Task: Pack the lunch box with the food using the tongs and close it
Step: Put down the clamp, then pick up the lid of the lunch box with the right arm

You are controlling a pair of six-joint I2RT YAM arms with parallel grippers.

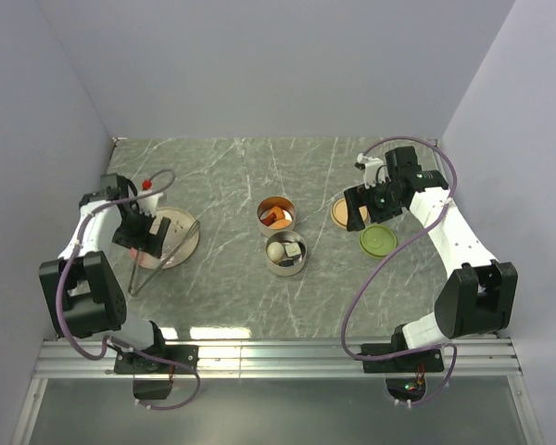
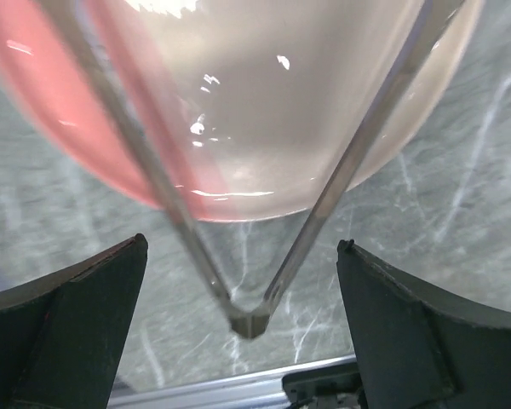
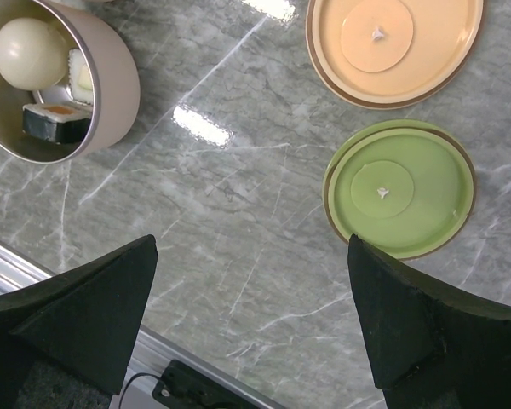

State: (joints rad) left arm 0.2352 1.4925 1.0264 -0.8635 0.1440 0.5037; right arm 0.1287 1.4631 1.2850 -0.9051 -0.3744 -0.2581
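Left gripper [image 2: 241, 256]: jaws spread wide and holding nothing, poised low over the tongs [image 1: 162, 258] near the left edge of the tabletop [image 1: 232, 176]. The tongs' joined end points toward the near edge and lies between the two fingers [image 2: 85, 315], touching neither. Their slim arms fan out across the pink plate [image 1: 183, 248] and appear to rest on it, though the close wrist view is blurred.

Right gripper [image 3: 252, 256]: likewise fully parted and empty, above bare marble toward the right edge. The green lid [image 3: 400, 187] lies just ahead of one finger and the pale orange lid [image 3: 394, 47] lies beyond it. Both lids lie flat, near each other but apart.

At mid-tabletop stand two uncovered steel tins, close together. The nearer tin [image 1: 285, 271] holds a whitish ball [image 1: 277, 250] and a dark-and-white piece [image 3: 55, 122]. The farther tin [image 1: 277, 199] holds orange-red chunks [image 1: 278, 221].
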